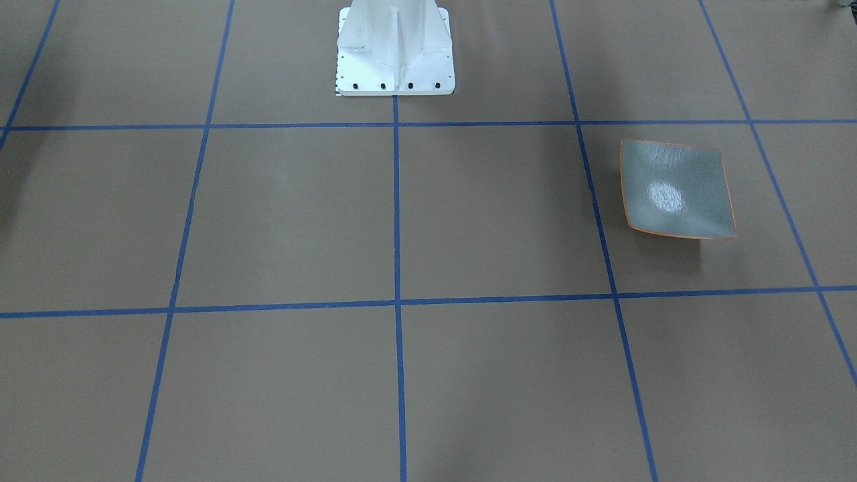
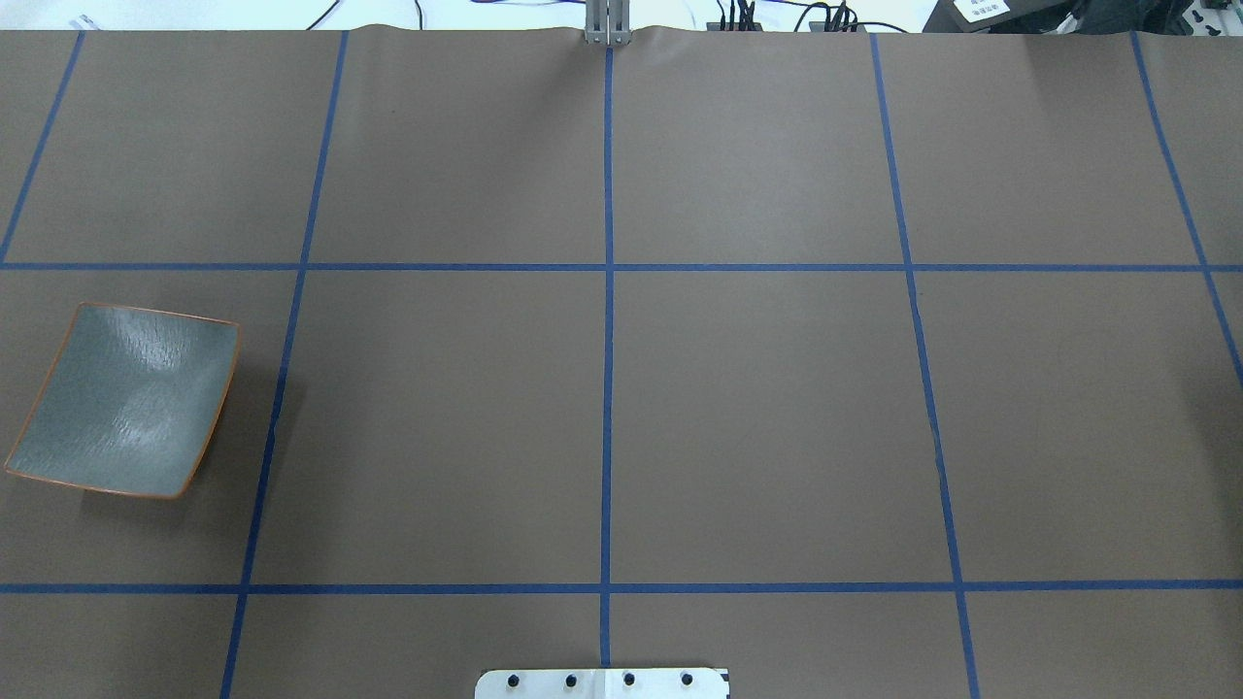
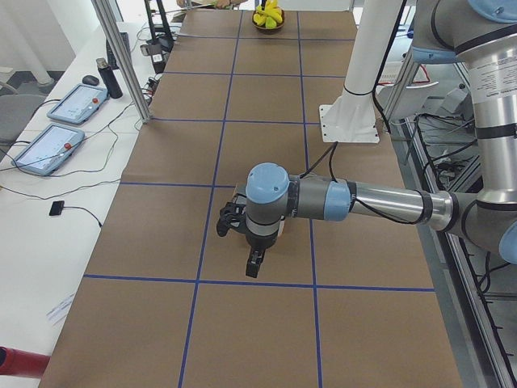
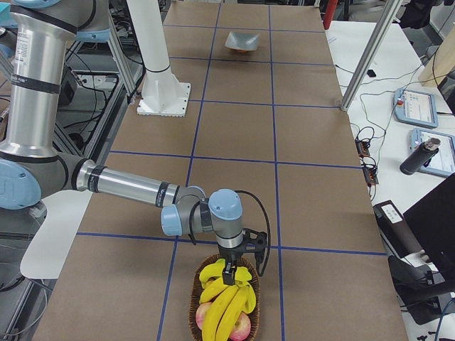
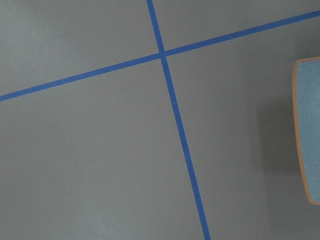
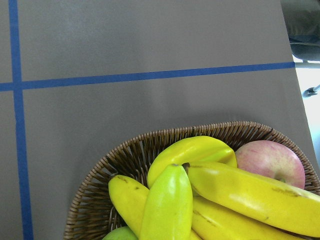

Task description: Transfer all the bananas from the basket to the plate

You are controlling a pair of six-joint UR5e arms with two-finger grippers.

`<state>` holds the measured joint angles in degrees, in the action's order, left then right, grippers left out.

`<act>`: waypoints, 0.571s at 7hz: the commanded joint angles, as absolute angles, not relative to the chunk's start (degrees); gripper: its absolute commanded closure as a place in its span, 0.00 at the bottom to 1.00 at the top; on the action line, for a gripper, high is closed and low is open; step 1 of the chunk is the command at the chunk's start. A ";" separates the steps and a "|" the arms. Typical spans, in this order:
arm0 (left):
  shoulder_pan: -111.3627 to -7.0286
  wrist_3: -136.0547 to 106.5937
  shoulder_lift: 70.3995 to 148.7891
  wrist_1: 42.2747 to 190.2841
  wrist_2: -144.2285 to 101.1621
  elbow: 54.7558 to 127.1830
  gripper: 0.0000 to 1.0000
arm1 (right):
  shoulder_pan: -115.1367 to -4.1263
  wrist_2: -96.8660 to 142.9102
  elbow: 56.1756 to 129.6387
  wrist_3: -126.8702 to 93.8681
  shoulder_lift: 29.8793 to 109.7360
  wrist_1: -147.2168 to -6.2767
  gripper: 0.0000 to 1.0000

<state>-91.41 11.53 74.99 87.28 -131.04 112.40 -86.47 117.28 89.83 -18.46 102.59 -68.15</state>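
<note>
We find the bananas heaped in the wicker basket at the right end of the table, a pink apple tucked against them, while the plate sits bare at the left end, well apart from the fruit. The right gripper hangs directly over the near end of the pile, almost touching the topmost banana, so the fruit lies straight below it. Its jaws are parted. The bananas' long axes seem to run roughly along the table's length, fanning away from the gripper, so we judge a grasp across a banana's width to be the sensible approach. The left gripper hovers over the table just beside the plate, and its jaws are open too. The right arm is plainly the nearer one for picking.
</note>
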 commanded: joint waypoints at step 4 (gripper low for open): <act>-91.49 11.60 74.71 87.28 -130.96 112.59 0.00 | -81.30 112.68 83.87 -19.95 102.48 -63.66 0.58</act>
<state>-91.48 11.60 74.75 87.28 -131.03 112.62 -81.78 113.22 86.31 -19.89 102.53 -66.20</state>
